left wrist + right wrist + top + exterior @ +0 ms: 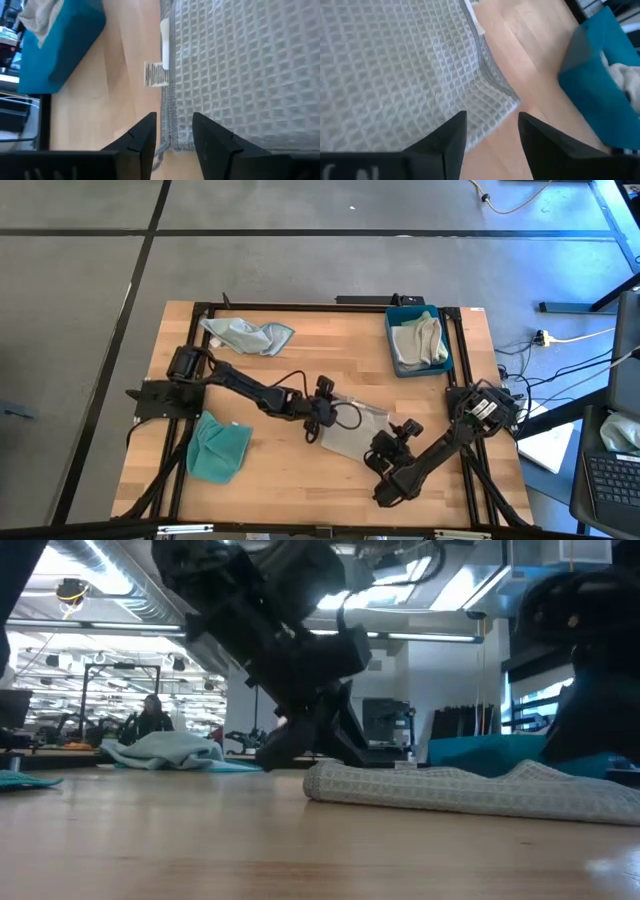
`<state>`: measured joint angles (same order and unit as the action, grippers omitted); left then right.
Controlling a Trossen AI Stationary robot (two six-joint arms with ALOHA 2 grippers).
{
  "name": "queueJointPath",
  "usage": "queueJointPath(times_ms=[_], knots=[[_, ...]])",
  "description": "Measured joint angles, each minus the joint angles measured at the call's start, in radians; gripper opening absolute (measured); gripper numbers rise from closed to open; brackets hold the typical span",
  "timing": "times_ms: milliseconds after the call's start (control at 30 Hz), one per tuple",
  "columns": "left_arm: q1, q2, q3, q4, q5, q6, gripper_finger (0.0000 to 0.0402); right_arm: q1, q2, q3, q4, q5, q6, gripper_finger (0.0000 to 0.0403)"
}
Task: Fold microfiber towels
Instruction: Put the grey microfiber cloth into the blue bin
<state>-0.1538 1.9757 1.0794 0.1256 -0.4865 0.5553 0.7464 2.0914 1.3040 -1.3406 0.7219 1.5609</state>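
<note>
Teal towel (218,448) sits bunched on the left side of my bench (290,480), not yet folded, and a pale blue towel (248,335) lies crumpled near the back left edge. Both are well away from the action.

Mid-bench is the one I'm on: the grey waffle towel (355,430), already doubled over and lying flat. Its long axis runs diagonally in the overhead view, from up-left near my left gripper (318,417) down-right toward my right gripper (385,452). Its white tag (165,37) pokes out along one edge.

My left gripper has its fingers apart, straddling a hemmed corner without pinching it. My right gripper is also spread, sitting just off the opposite corner, holding nothing.

If the next move is another fold, I'd say grab both corners at the hem, not the loose weave, lift evenly and keep the edges lined up so it doesn't skew. If it's done, just back off straight up so nothing drags.

Far right, the blue tray (392,340) holds a pale cloth.
</note>
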Motion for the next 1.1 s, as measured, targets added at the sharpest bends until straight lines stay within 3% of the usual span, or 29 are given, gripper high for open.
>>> queueJointPath(times_ms=[200, 300, 433, 700, 933, 1100], knots=[[-0.073, -0.049, 0.000, -0.041, 0.016, -0.030, 0.0117, 0.063, 0.000, 0.113, -0.200, 0.046, 0.136, 0.0154], [-0.116, -0.055, 0.000, -0.041, 0.110, -0.071, 0.0117, 0.087, 0.000, 0.140, -0.166, 0.113, 0.143, 0.0149], [-0.170, -0.055, 0.000, -0.062, 0.119, -0.132, 0.0117, 0.097, 0.000, 0.148, -0.006, 0.089, 0.111, 0.0148], [-0.248, -0.055, 0.000, -0.100, 0.008, -0.140, 0.0117, 0.111, 0.000, 0.148, 0.394, -0.011, -0.475, 0.0164], [-0.252, -0.055, 0.000, -0.124, 0.000, -0.137, 0.0117, 0.063, 0.000, 0.110, 0.408, 0.007, -0.598, 0.0233], [-0.253, -0.055, 0.000, -0.131, 0.054, -0.154, 0.0117, 0.025, 0.000, 0.046, 0.540, -0.096, -0.702, 0.0263]])
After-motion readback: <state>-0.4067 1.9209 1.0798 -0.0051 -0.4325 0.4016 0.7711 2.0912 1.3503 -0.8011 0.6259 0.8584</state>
